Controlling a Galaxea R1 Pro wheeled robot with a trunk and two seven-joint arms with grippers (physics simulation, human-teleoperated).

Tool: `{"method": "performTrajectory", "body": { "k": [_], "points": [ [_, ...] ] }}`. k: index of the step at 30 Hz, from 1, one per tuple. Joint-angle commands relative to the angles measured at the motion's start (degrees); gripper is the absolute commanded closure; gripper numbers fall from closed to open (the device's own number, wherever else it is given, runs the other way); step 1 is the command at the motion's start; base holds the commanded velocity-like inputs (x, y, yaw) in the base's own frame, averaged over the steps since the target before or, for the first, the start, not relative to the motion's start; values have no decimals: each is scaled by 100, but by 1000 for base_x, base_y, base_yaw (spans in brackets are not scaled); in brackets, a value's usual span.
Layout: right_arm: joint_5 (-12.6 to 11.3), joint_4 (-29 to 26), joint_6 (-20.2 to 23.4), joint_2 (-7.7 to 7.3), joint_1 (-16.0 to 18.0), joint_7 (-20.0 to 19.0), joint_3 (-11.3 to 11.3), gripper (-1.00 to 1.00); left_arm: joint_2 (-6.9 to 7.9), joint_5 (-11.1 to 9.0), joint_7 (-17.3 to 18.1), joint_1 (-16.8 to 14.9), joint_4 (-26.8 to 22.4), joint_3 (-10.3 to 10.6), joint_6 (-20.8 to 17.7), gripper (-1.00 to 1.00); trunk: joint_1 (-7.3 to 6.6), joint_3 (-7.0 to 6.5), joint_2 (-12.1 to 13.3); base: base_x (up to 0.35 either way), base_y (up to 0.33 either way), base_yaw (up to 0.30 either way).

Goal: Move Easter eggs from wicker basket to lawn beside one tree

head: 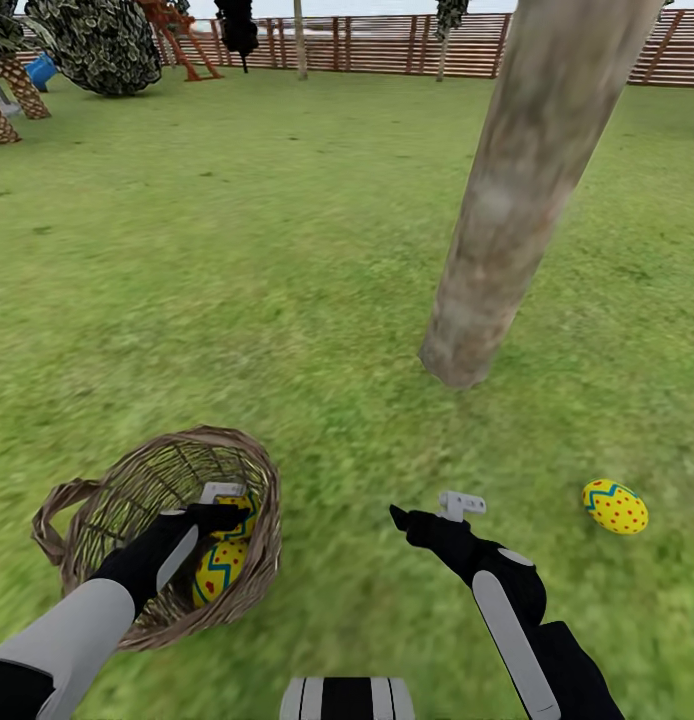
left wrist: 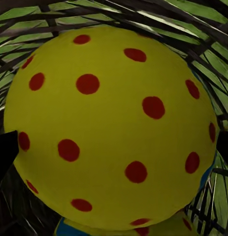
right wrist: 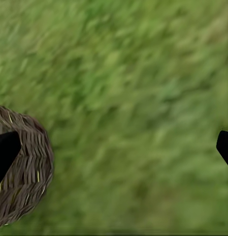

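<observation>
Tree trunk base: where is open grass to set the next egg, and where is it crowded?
Open lawn lies between the wicker basket and the tree trunk, and between the trunk and the egg on the grass. Grass under the right gripper is bare too. The basket is crowded: two eggs and the left gripper inside.

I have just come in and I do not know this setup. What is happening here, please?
A two-armed robot is moving Easter eggs out of a wicker basket onto the lawn. One egg already lies on the grass near the tree. The left end effector is down inside the basket, close against a second egg, with a third egg beside it. The right end effector is open over grass, holding nothing.
</observation>
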State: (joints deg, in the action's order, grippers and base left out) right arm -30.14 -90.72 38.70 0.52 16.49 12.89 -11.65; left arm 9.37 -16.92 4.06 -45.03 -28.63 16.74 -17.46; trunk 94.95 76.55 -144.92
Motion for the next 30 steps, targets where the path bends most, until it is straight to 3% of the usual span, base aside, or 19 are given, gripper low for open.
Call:
{"method": "performTrajectory", "body": {
  "k": [1, 20, 21, 30],
  "points": [
    [-61, -7, 15, 0, 3, 56, -4, -100, 4, -109, 11, 3, -2, 37, -29, -100, 2, 28, -3, 0, 0, 0],
    [-62, -7, 15, 0, 3, 56, -4, -100, 7, -107, -37, 3, 2, 22, -20, -100, 12, 117, -8, 0, 0, 0],
    [-62, -7, 15, 0, 3, 56, -4, -100, 5, -109, -37, 3, 0, 22, -20, 100, 12, 117, -8, 0, 0, 0],
    [-62, -7, 15, 0, 3, 56, -4, -100, 11, -110, -30, 3, 6, 22, -26, 100, 10, 94, -7, 0, 0, 0]
  ]
}}
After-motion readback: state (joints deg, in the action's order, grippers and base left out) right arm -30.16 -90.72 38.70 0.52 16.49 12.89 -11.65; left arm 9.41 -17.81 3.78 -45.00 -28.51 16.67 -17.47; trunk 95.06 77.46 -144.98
